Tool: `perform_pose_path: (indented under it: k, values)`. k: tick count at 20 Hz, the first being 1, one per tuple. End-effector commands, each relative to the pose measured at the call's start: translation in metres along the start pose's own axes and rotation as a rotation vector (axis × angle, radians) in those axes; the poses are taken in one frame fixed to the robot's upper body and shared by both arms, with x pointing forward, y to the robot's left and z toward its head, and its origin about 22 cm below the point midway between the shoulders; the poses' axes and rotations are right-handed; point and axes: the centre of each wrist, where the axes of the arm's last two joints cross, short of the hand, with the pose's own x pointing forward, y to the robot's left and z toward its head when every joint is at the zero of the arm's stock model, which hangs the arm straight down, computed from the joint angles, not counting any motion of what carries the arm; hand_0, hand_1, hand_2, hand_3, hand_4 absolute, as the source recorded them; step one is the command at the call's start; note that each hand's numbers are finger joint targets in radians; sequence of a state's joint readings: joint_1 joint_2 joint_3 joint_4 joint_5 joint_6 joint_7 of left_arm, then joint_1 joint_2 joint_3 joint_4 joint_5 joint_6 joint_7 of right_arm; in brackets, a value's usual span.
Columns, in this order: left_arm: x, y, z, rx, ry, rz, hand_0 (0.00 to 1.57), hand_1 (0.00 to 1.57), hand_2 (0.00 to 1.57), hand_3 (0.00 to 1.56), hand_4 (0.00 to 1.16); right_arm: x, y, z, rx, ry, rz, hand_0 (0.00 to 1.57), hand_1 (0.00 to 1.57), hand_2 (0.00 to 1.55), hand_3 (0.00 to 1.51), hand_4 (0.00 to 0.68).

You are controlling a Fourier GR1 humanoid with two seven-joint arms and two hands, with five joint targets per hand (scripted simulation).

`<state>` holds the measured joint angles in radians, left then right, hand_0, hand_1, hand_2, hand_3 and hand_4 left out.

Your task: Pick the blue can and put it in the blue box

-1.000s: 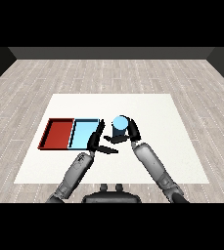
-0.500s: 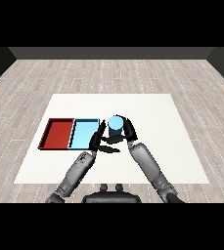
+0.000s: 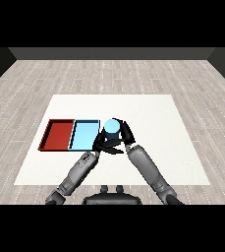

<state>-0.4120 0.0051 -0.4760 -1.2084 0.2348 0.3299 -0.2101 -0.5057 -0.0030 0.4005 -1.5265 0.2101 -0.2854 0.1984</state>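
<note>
Blue can [image 3: 112, 127], pale-blue top, upright, my right hand [image 3: 125, 133] curled round it, just right of blue tray [image 3: 82, 135]; left hand [image 3: 103, 143] fingers relaxed.

Two trays [image 3: 60, 134] side by side on table [image 3: 153, 113], can [image 3: 112, 127] just right of them, robot hand [image 3: 125, 133] around it

I see two smooth, rounded grey forearms. Each one ends in a black robot hand: left robot hand [image 3: 101, 143], right robot hand [image 3: 126, 134].
</note>
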Motion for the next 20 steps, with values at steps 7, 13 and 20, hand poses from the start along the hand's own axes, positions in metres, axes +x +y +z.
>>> perform_pose_path:
  k: [7, 13, 20]
  values:
    - [0.000, -0.009, -0.009, -0.022, -0.002, 0.040, 0.00, 0.00, 0.00, 0.00, 0.00, -0.017, 0.006, 0.018, 0.046, -0.027, -0.041, 1.47, 1.47, 1.45, 1.38, 0.580]
    - [-0.002, -0.024, -0.008, 0.066, 0.017, 0.091, 1.49, 1.49, 1.52, 1.45, 1.11, 0.006, 0.018, 0.007, 0.022, -0.019, -0.090, 1.57, 1.57, 1.47, 1.38, 0.572]
    - [-0.015, -0.010, -0.004, 0.121, -0.060, -0.008, 1.57, 1.57, 1.57, 1.48, 1.15, 0.001, -0.001, 0.000, 0.003, -0.016, -0.079, 1.50, 1.50, 1.46, 1.38, 0.563]
